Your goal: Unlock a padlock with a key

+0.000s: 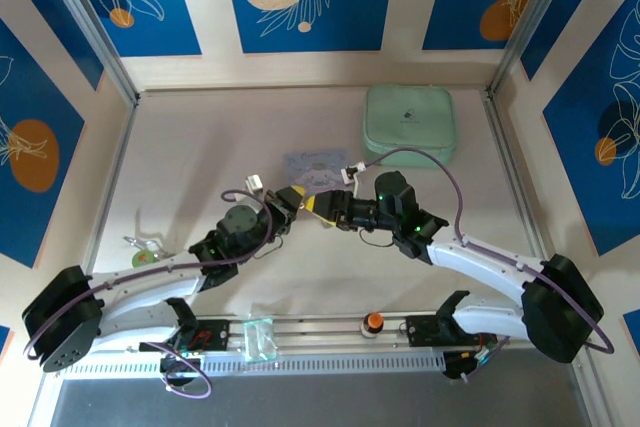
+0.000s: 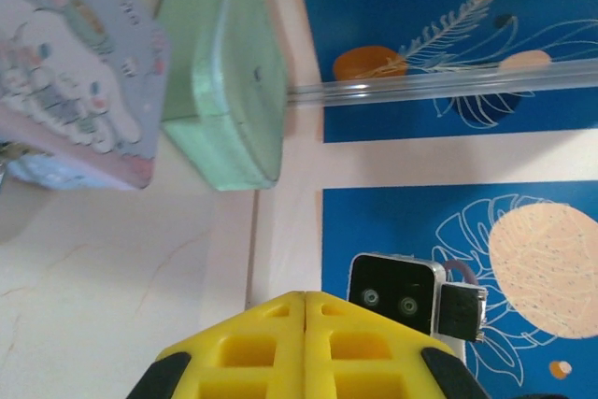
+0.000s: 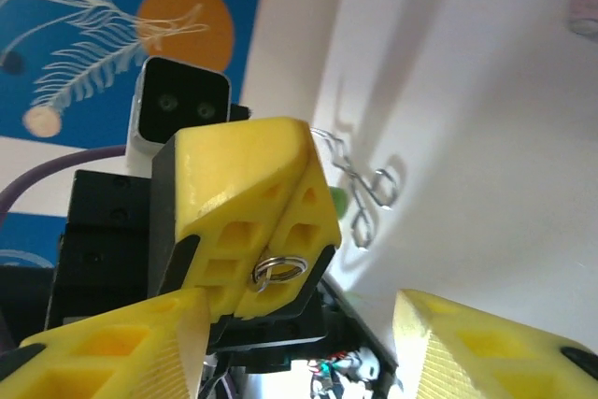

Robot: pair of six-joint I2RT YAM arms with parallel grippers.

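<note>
My left gripper (image 1: 296,197) (image 2: 306,295) is shut, its yellow fingertips pressed together. In the right wrist view a small silver key ring (image 3: 278,270) sticks out of the seam between the left gripper's (image 3: 280,221) fingers. The key itself is hidden, but the padlock shows in part. My right gripper (image 1: 324,205) (image 3: 299,310) faces the left one tip to tip over the middle of the table. It stands open, with its two fingers wide apart on either side of the left gripper's tips and nothing held between them.
A blue cartoon tin (image 1: 318,161) (image 2: 65,63) lies just beyond the grippers. A mint-green case (image 1: 408,122) (image 2: 224,81) sits further back right. Bent silver wire loops (image 1: 142,245) (image 3: 363,189) lie at the left. An orange-topped knob (image 1: 373,322) sits on the near rail.
</note>
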